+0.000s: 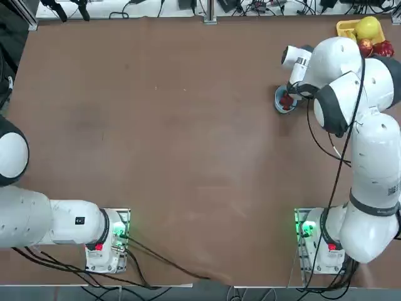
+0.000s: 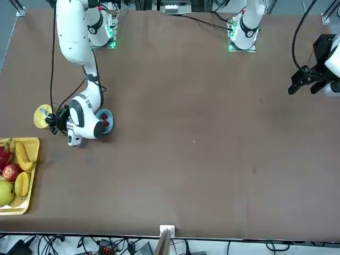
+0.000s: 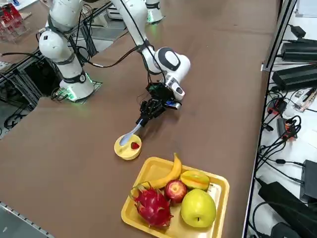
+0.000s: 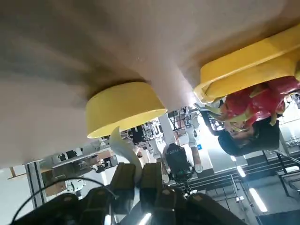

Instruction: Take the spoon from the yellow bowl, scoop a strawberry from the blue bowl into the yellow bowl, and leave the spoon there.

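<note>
The yellow bowl point(image 3: 127, 148) sits beside the fruit tray with one red strawberry point(image 3: 134, 145) in it. My right gripper point(image 3: 144, 118) hovers low just past the bowl, shut on the handle of the pale spoon point(image 3: 131, 134). The spoon slants down, its scoop end at the bowl's rim. In the wrist view the spoon point(image 4: 123, 149) runs from my fingers point(image 4: 123, 180) toward the yellow bowl point(image 4: 123, 108). The blue bowl point(image 1: 284, 100) holds red strawberries and lies partly under my arm, close to the wrist point(image 2: 85, 123). In the front view the yellow bowl point(image 2: 40, 118) is left of the blue bowl point(image 2: 105, 121).
A rectangular yellow tray point(image 3: 218, 184) with a banana, an apple, a dragon fruit point(image 3: 152, 206) and other fruit stands close to the yellow bowl, near the table's corner. The table's edge runs just beyond the tray.
</note>
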Tool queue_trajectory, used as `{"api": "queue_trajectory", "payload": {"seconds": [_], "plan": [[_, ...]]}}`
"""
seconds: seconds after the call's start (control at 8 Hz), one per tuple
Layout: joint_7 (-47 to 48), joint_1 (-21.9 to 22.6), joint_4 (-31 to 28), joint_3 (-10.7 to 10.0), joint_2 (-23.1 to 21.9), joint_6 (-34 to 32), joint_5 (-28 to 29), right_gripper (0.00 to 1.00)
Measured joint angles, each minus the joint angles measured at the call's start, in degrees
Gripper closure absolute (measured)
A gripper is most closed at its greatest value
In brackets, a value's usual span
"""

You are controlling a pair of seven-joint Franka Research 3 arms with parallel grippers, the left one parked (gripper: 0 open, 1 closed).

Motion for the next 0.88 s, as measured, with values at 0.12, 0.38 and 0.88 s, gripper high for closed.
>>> {"api": "queue_trajectory", "payload": {"seconds": [0.12,0.38,0.88], "plan": [[1.2,0.0,0.1,0.1,0.0,0.0,1.6,0.89],[7.1,0.0,0.2,0.2,0.2,-0.6,4.3,0.89],[21.8,-0.5,2.1,0.2,1.2,-4.6,4.4,0.89]]}}
